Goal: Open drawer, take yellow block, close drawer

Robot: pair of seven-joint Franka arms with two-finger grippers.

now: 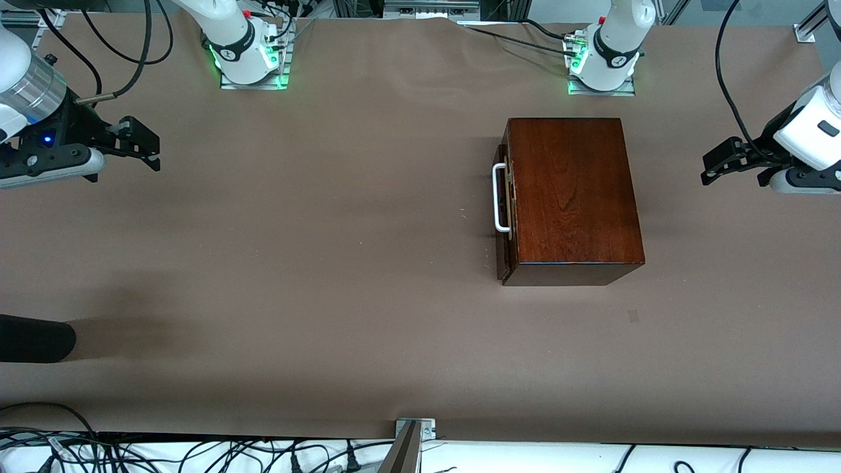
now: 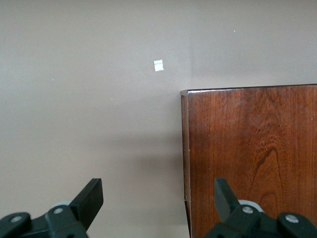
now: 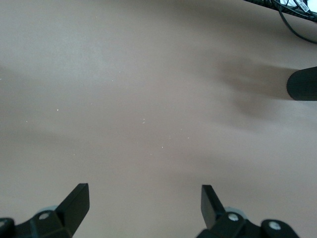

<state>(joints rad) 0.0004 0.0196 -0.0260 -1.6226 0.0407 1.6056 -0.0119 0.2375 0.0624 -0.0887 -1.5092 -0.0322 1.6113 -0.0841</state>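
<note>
The drawer (image 1: 507,253) sits shut in a dark reddish-brown wooden box (image 1: 573,194). Its white bar handle (image 1: 499,197) faces the right arm's end of the table. The yellow block is hidden. My left gripper (image 1: 713,167) hangs open and empty at the left arm's end of the table, beside the box's closed back. In the left wrist view the left gripper (image 2: 157,198) straddles an edge of the box top (image 2: 252,153). My right gripper (image 1: 148,146) hangs open over bare table at the right arm's end, and in its wrist view the right gripper (image 3: 143,198) holds nothing.
A black rounded object (image 1: 33,338) lies at the table edge at the right arm's end, nearer the front camera, and the same black object (image 3: 302,84) shows in the right wrist view. A small tape mark (image 2: 158,65) is on the brown table cover (image 1: 295,249). Cables run along the front edge.
</note>
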